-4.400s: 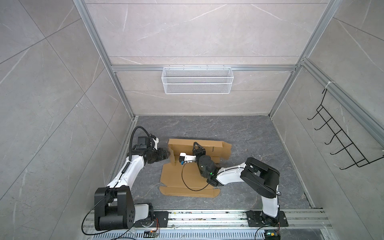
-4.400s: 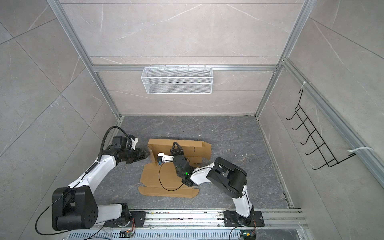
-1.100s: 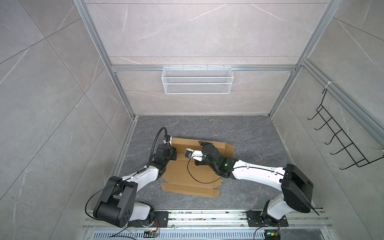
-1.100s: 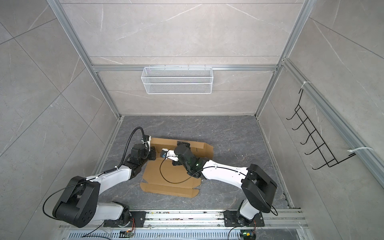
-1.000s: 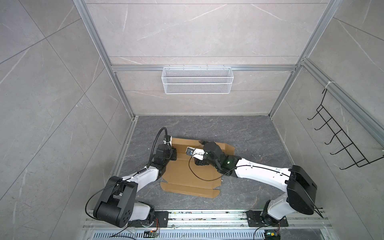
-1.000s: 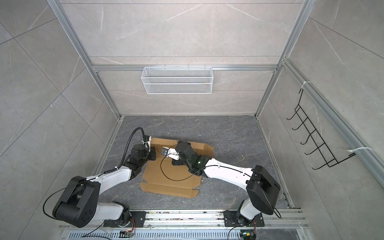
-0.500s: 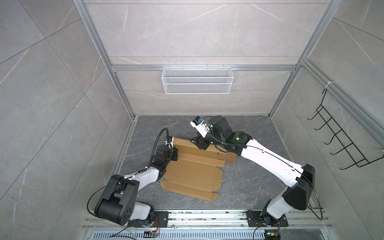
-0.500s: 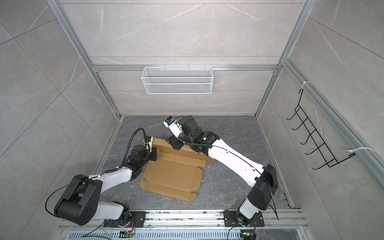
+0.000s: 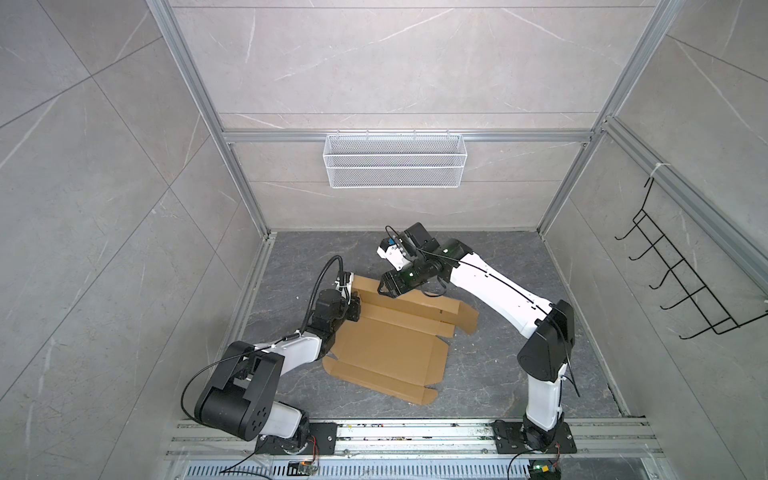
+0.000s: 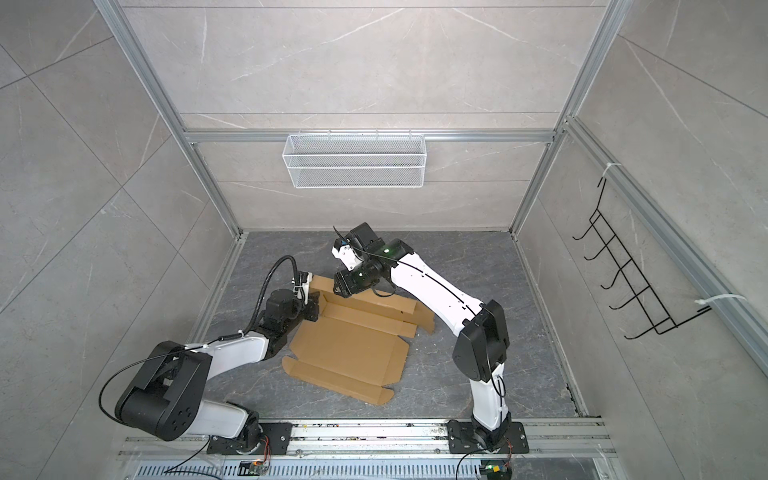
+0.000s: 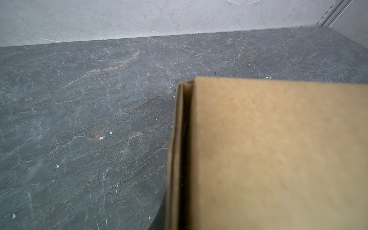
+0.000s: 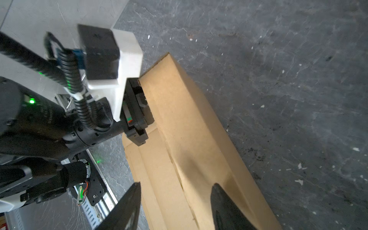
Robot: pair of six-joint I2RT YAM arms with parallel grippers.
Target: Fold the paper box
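Observation:
The paper box is a brown cardboard sheet lying mostly flat on the dark floor. Its far long wall is partly raised. My left gripper sits low at the far left corner, shut on the box's end flap. In the right wrist view the left gripper pinches that cardboard corner. The left wrist view is half filled by cardboard, and the fingers are hidden. My right gripper hovers over the left end of the far wall, open, with its fingers apart above the cardboard.
A white wire basket hangs on the back wall, and a black wire hook rack on the right wall. An aluminium rail with both arm bases runs along the front. The left wall's frame rail is close behind the left arm.
My right gripper has lifted out of the box's middle and swung back over the far wall, its jaws narrowing. The box has turned slightly. The left gripper stays shut on its corner.

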